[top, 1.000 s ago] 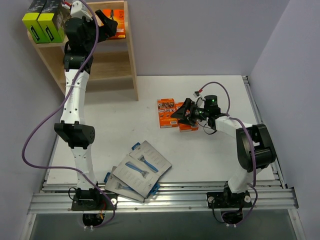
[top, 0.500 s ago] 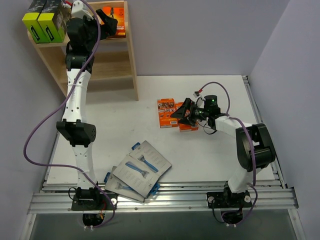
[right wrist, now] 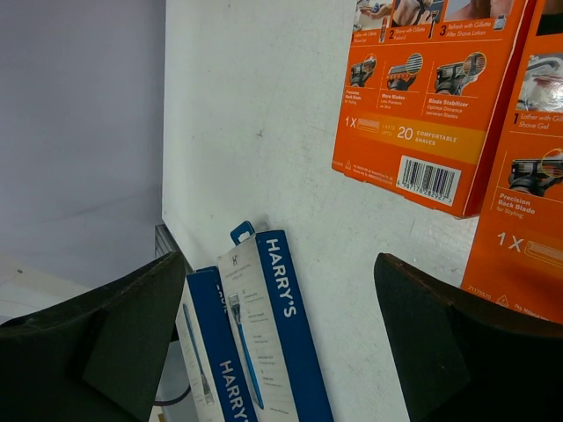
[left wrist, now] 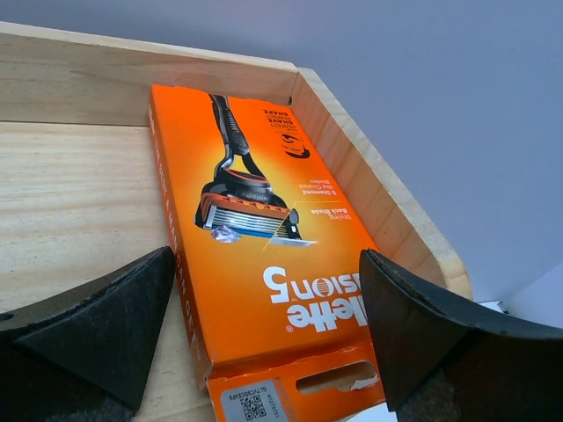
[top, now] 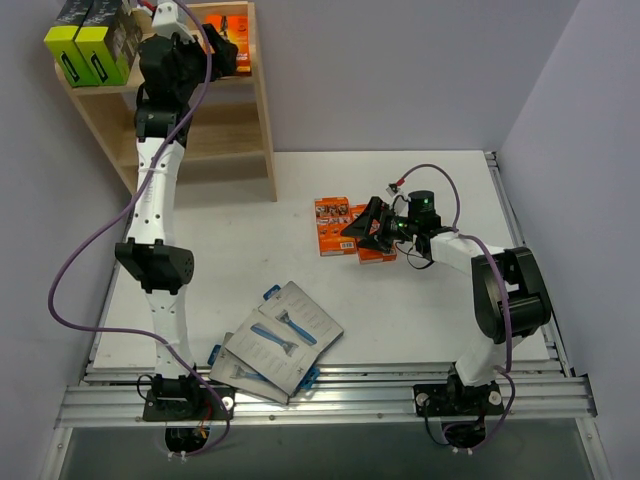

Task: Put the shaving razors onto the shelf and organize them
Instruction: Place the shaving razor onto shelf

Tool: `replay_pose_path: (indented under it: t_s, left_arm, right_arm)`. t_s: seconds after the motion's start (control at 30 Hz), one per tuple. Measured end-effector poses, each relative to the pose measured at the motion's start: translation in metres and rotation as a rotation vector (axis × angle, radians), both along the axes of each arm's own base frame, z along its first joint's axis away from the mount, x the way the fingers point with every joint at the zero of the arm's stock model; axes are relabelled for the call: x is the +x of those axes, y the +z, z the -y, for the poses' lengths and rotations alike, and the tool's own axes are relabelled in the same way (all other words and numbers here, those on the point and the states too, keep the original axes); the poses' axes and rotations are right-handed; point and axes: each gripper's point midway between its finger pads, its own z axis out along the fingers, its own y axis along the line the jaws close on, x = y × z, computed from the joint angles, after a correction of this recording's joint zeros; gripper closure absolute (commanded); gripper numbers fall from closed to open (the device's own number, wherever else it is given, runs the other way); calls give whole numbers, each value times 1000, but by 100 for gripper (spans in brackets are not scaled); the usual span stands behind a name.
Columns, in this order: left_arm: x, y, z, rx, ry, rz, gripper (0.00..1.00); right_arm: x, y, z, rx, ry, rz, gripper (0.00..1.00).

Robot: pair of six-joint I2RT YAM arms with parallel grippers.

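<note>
Up on the shelf's (top: 262, 120) top board, an orange pack (left wrist: 264, 220) lies flat between the jaws of the left gripper (left wrist: 264, 294). They are wide apart and not squeezing it, so that pack looks put away. The left arm has shifted a little since before. On the counter (top: 420, 320), the right gripper (top: 358, 226) holds its jaws apart beside two more orange packs (top: 331, 225).

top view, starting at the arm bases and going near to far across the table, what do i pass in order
grey cards → orange packs → shelf
</note>
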Motion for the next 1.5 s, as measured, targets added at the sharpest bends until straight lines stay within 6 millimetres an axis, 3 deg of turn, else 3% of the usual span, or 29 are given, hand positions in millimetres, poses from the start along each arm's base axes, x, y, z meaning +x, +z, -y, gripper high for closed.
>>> replay_pose_path:
  t_s: [0.33,1.03,1.27,1.5]
  left_arm:
    - [1,-9,2,102,57,-7,6]
    - [3,-3,0,87,62,25,6]
    - [3,-1,-12,80,68,29,6]
    - [-6,10,-30,81,93,38,6]
  right_arm:
    - [0,0,0,0,-1,1,14]
    - [0,-4,1,-10,-15,-8,13]
    - [-4,-11,4,-26,-26,-36,13]
    - [-7,-3,-1,-35,-27,-16,13]
